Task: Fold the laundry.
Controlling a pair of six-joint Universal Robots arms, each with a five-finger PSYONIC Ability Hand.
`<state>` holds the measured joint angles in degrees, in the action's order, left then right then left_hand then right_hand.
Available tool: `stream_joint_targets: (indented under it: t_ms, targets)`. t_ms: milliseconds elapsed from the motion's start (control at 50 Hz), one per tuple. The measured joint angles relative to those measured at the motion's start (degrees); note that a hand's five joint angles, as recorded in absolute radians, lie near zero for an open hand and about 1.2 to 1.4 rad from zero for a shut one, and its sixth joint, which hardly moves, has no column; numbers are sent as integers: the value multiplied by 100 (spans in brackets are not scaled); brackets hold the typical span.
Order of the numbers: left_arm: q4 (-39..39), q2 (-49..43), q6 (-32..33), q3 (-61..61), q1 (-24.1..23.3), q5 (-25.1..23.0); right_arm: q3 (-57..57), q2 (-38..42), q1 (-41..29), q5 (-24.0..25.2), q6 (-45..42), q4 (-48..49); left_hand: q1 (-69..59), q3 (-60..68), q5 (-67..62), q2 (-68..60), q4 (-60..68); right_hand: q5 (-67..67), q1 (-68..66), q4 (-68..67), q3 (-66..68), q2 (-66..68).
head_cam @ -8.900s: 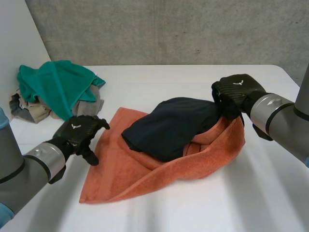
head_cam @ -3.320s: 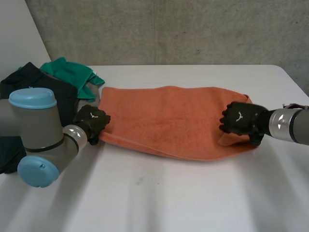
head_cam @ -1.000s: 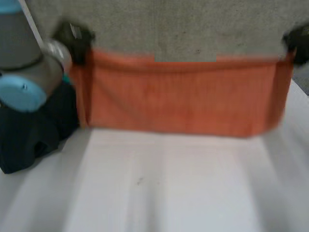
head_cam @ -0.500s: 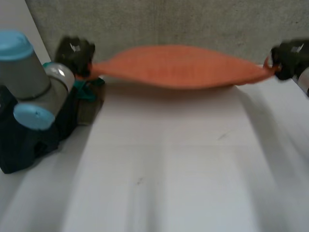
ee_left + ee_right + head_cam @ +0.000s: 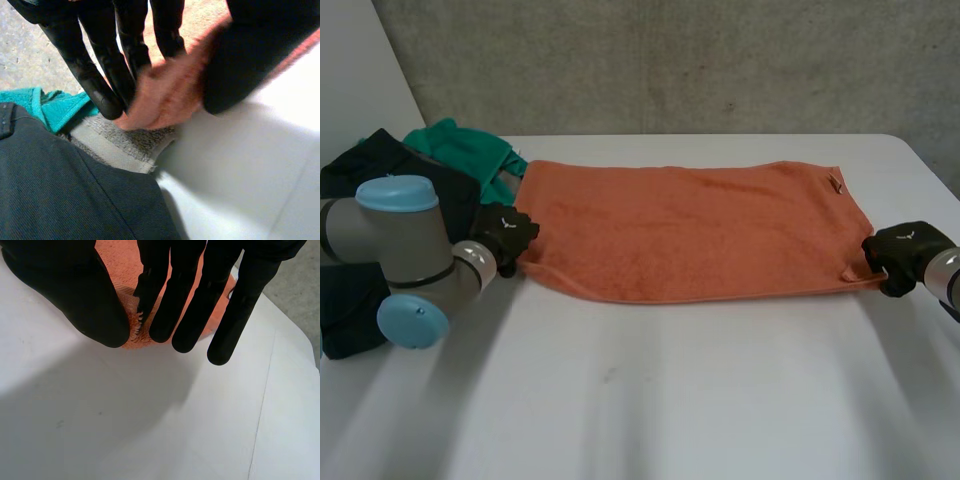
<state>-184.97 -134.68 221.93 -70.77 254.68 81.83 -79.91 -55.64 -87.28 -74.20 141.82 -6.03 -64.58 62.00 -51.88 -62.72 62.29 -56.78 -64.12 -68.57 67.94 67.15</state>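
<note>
An orange towel (image 5: 690,230) lies spread flat across the middle of the white table (image 5: 670,400). My left hand (image 5: 505,232) is at the towel's near left corner. In the left wrist view the fingers (image 5: 100,75) and thumb pinch a bunched bit of the towel (image 5: 165,95). My right hand (image 5: 900,250) rests at the near right corner, close to the table's right side. There its fingers (image 5: 185,290) and thumb pinch the frayed corner of the towel (image 5: 120,265) just above the table.
A laundry pile sits at the far left: a green cloth (image 5: 470,150), a dark garment (image 5: 360,260) and a grey cloth (image 5: 115,145) beside my left hand. My left arm (image 5: 405,270) lies in front of that pile. A concrete wall stands behind the table.
A second ago both hands held the towel up, hanging like a curtain. They swung it forward and down, and it now lies flat with both hands low at its near corners.
</note>
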Motion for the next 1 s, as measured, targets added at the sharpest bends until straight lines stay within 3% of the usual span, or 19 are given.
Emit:
stream_joint_targets:
  t_ms: [40, 240, 460, 580, 700, 840, 1000]
  targets:
    - [21, 44, 27, -67, -11, -2, 8, -13, 8, 3, 4, -1, -154, 524, -493, -502, 543, 0, 0, 1, 0, 0]
    - [450, 607, 312, -652, -61, 159, -12, -234, 175, -138, -332, -368, -154, 594, -497, -575, 597, 1, 0, 1, 0, 0]
    - [2345, 1956, 420, -2149, -214, 173, -522, -1000, 963, -651, -2594, -2575, -154, 594, -497, -575, 598, 1, 0, 0, 0, 0]
    - [3044, 2206, 338, -2160, -284, 3, -636, -1097, 1079, -739, -3101, -2907, -154, 594, -497, -575, 599, 1, 0, 0, 0, 0]
    - [2788, 1923, -46, -1252, -309, 52, -266, -879, 841, -742, -2622, -2429, -154, 595, -497, -575, 607, 1, 0, 0, 0, 0]
    - [2255, 1018, -563, 464, -288, 626, 690, -350, 533, -857, -1786, -1616, -154, 595, -504, -575, 614, 1, -35, 0, 0, 0]
    - [2177, -161, -794, 2214, -340, 1041, 1772, 337, 112, -1001, -1048, -646, -154, 600, -556, -577, 616, 1, -72, 0, 0, 0]
